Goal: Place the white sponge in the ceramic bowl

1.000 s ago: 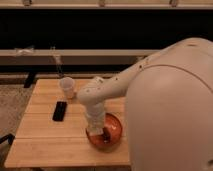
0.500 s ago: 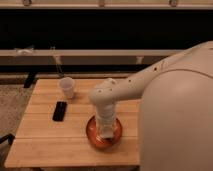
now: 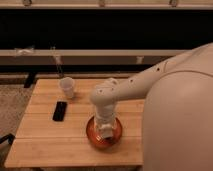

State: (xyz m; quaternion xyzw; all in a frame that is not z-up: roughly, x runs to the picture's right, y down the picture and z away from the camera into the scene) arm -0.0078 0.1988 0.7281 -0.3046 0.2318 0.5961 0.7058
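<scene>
Our gripper (image 3: 104,131) now hangs straight down over the middle of the ceramic bowl (image 3: 91,135), whereas in the earliest picture the arm stood a little further toward the cup side, though already above the bowl. We judge this shift to mean the placing step is at hand, or already under way. We cannot tell what the gripper holds: the wrist hides its tip, and the white sponge is not visible to us anywhere, neither on the wood nor in the part of the bowl that shows around the gripper. It may be under the wrist. The bowl sits directly beneath the gripper on a pale wooden slatted tabletop (image 3: 45,140). Away from the gripper toward the far left corner stands a small white cup (image 3: 67,87), and nearer, left of the gripper, lies a black phone (image 3: 60,110). Behind the tabletop runs a dark wall with a pale ledge (image 3: 100,52).
</scene>
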